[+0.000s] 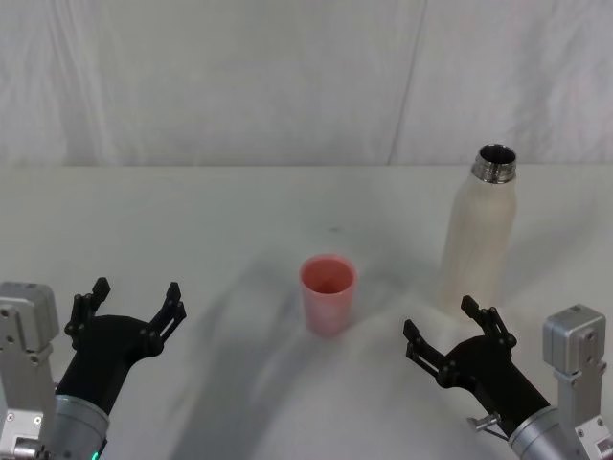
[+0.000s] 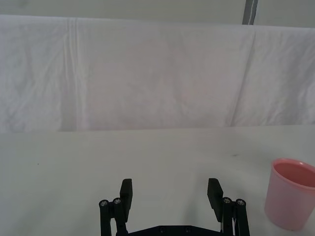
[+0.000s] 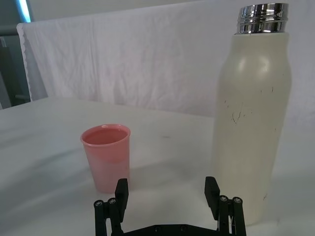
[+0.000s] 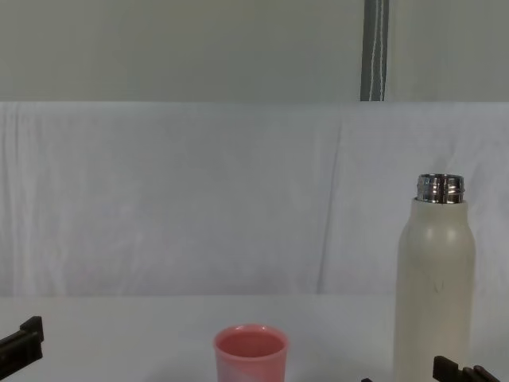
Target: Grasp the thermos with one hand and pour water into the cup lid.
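Note:
The cream-white thermos [image 1: 478,235] stands upright on the right of the table, its steel neck uncapped; it also rises tall in the right wrist view [image 3: 251,123] and the chest view [image 4: 436,294]. The pink cup lid [image 1: 329,293] stands upright at the table's middle, to the thermos's left [image 3: 107,157] [image 4: 250,352] [image 2: 291,192]. My right gripper [image 1: 456,329] is open just in front of the thermos, apart from it, holding nothing. My left gripper [image 1: 132,305] is open at the near left, well away from the cup lid.
A white cloth hangs as a backdrop [image 1: 239,77] behind the table. A grey post [image 4: 374,49] stands behind the backdrop.

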{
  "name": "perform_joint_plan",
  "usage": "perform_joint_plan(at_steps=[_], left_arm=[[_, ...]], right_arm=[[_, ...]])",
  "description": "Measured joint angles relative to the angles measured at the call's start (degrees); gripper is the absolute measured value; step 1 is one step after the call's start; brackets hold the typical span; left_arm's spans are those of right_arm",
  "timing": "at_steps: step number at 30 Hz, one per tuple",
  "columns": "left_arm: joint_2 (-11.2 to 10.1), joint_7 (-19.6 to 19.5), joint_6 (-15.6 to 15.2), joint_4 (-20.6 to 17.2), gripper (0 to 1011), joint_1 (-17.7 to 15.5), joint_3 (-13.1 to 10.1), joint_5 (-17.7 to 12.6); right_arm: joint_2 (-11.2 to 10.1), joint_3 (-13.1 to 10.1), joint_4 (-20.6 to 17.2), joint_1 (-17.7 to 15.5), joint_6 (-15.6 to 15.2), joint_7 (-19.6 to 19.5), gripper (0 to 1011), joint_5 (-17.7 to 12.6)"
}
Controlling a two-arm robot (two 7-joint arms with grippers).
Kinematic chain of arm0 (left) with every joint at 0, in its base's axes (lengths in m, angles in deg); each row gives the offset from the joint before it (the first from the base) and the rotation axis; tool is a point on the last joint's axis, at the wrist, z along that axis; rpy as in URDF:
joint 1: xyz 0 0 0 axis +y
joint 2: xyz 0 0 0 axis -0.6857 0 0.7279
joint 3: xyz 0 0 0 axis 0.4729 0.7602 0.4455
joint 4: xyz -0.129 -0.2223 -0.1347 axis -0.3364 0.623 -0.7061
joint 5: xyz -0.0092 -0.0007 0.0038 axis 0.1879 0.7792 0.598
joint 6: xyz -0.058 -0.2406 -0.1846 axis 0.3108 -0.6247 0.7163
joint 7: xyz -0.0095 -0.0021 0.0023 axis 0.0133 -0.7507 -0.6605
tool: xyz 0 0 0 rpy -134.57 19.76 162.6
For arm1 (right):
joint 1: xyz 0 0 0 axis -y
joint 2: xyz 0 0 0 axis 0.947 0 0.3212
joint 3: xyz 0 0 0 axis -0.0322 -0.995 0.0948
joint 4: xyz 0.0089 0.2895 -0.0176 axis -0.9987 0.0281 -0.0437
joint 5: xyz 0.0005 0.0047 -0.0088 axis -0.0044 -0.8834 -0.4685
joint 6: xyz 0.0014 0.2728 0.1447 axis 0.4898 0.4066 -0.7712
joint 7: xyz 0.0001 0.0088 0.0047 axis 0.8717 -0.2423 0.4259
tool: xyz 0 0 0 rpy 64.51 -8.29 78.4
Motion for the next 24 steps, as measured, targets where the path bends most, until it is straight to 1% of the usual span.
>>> perform_joint_plan(at_steps=[10,24], left_arm=[[0.00,0.00,0.00,0.00,1001,0.00,0.00,0.00],[0.00,0.00,0.00,0.00,1001,0.00,0.00,0.00]], right_arm=[[0.00,0.04,0.74,0.38,0.08,0.09,1001,-0.29],[0.00,0.04,0.72,0.35,0.03,0.09,1001,-0.31]])
